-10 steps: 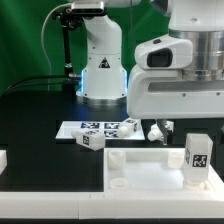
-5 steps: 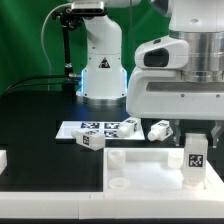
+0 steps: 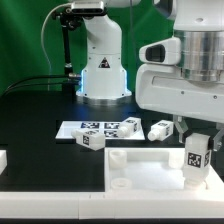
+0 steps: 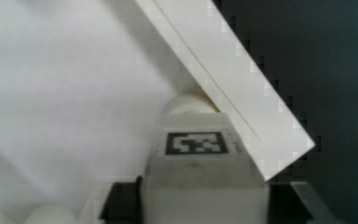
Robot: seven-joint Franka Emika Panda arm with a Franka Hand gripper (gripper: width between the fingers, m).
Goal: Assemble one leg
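Claw [image 3: 198, 138] was found lowered over the leg [image 3: 196, 160] on the exterior view's right, with the arm's large white housing directly above it. On the wrist view, the claw [image 4: 202, 205] had its dark fingers [image 4: 293, 200] flush against both sides of the leg [image 4: 197, 150], with no gap visible. The claw was therefore recorded as pinching the leg.

The leg stood upright on the white tray [image 3: 140, 172], toward the tray's end on the exterior view's right. One black-and-white tag faced the exterior camera, and another showed on the wrist view. The wrist view also showed a long white edge [image 4: 229, 80] running diagonally beyond the leg.

Two further stubby white tagged blocks lay on the black surface [image 3: 40, 120]. One [image 3: 92, 140] lay just beside the marker board [image 3: 100, 126]. The other [image 3: 159, 129] lay near the tray's far edge. Both were well apart from the claw. The robot's white base [image 3: 100, 65] stood behind the marker board, before a green backdrop.
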